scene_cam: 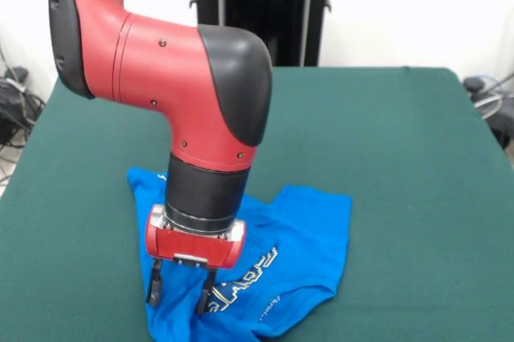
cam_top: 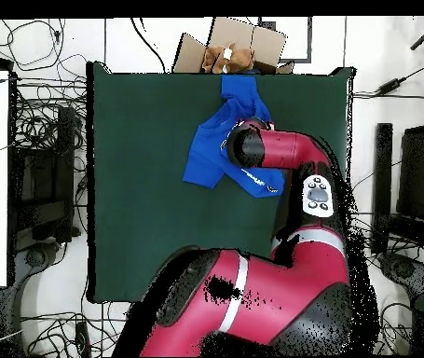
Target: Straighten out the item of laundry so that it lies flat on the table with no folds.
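1. Item: bright blue soft-fabric T-shirt with white chest lettering (scene_cam: pixel 273 266). It lies rumpled on the large rectangular table with the dark green felt-like top (scene_cam: pixel 401 165), toward the edge away from the pedestal. The overhead view shows one part trailing up to that edge, where a brown cardboard box (cam_top: pixel 234 48) stands just beyond the table.

2. Condition: not flat. The body is bunched, one side doubled under, and the lettering runs slantwise across wrinkles.

3. Tool: black two-fingered gripper on a red wrist block (scene_cam: pixel 181 287), lowered over the shirt's edge beside the lettering. The fingers stand spread, one to each side of a ridge of cloth. Their tips seem to touch the fabric, though from here I cannot be sure they have any of it between them.

4. Step in hand, as I judge it: taking hold of an edge to draw the shirt open.

5. Method advised:
   - Close on a single layer at the hem or edge, not a thick fold.
   - Lift only slightly, then pull outward, away from the bunched middle.
   - Keep the pull inside the table, since part of the shirt lies at the edge.

6. Risk: the whole shirt may slide along instead of unfolding.
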### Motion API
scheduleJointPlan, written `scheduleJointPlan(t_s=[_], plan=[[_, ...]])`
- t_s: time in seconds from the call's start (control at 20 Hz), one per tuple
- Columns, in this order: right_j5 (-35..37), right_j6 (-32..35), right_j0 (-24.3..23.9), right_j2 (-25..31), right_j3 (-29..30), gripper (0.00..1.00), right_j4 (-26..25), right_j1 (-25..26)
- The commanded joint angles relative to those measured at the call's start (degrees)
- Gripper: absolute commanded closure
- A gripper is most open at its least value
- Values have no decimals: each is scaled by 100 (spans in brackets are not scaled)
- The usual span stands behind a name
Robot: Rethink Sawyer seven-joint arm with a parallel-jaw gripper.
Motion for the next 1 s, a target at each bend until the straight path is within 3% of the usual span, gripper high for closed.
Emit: scheduleJointPlan(t_s=[0.05,0.35,0.45,0.75,1.0], plan=[[1275,99,-284,704,80,0,390,-72],[1169,428,-5,373,172,0,345,-105],[1059,512,-17,311,379,0,317,-204],[1070,455,-203,313,1743,0,258,-1029],[884,278,-228,277,1790,0,31,-937]])
